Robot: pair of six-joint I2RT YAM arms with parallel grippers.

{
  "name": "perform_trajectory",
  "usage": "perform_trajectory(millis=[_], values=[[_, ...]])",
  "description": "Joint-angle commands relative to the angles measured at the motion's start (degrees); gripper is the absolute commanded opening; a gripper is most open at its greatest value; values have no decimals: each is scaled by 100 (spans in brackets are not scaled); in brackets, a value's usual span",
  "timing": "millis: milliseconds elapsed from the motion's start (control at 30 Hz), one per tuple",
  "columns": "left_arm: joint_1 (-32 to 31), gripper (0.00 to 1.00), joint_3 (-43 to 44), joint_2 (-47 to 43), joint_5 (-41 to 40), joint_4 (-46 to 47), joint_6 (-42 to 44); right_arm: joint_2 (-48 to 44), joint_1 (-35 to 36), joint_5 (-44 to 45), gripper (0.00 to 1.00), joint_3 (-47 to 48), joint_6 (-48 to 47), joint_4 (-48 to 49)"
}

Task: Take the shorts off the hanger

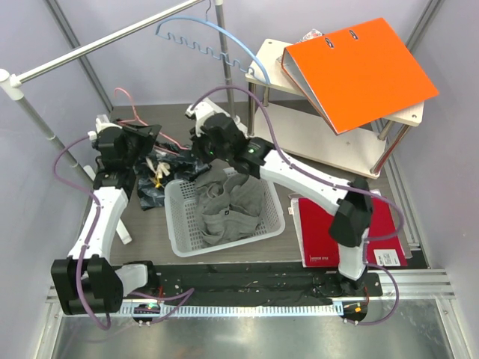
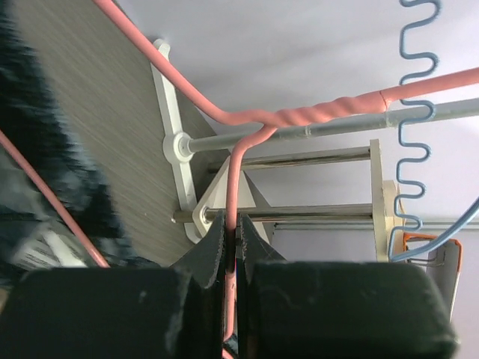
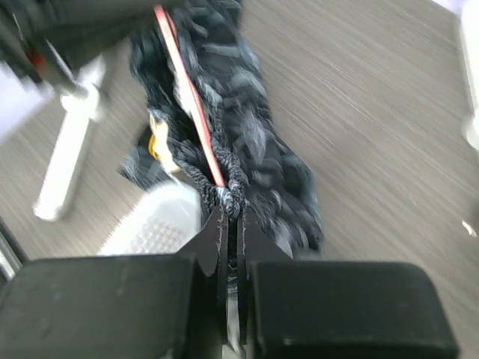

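Note:
The pink wire hanger (image 1: 127,101) is held low over the table at the back left. Dark patterned shorts (image 1: 159,185) hang from it, next to the basket. My left gripper (image 1: 148,143) is shut on the hanger's wire; in the left wrist view the jaws (image 2: 232,228) pinch the pink wire (image 2: 299,116) below its twisted neck. My right gripper (image 1: 196,149) is shut on the shorts. In the right wrist view the jaws (image 3: 233,212) clamp the gathered waistband of the shorts (image 3: 258,142), with the hanger's pink bar (image 3: 191,97) running through the cloth.
A white basket (image 1: 183,238) holding grey clothes stands in the middle, close under my right arm. A blue hanger (image 1: 202,41) hangs on the metal rail (image 1: 97,45). An orange binder (image 1: 359,67) lies on a side shelf. A red book (image 1: 389,228) lies at the right.

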Motion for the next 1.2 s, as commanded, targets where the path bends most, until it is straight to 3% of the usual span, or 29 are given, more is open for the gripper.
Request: perform_trajectory(millis=[0,200,333,567,767,933,1167], values=[[191,0,484,113,259,630,-613,-1279,27,883,1,-1592,-258,498],[367,0,397,148,716,1034,-1368,-2291,-166,843,1,-3335,-162,1307],[376,0,159,244,1171,1737,-2325,-2336,-210,517,1,-3690,110,1738],[95,0,396,368,2174,2432,-3575,-1616,-210,-72,1,-2531,286,1888],[-239,0,291,-220,2115,2696,-4288,-702,-376,-801,1,-995,839,1879],[-239,0,650,-904,2027,1962,-3930,-358,-640,-873,1,-605,1095,1633],[-239,0,1100,-1959,1614,-184,-2005,-524,-676,-864,1,-631,902,1484]])
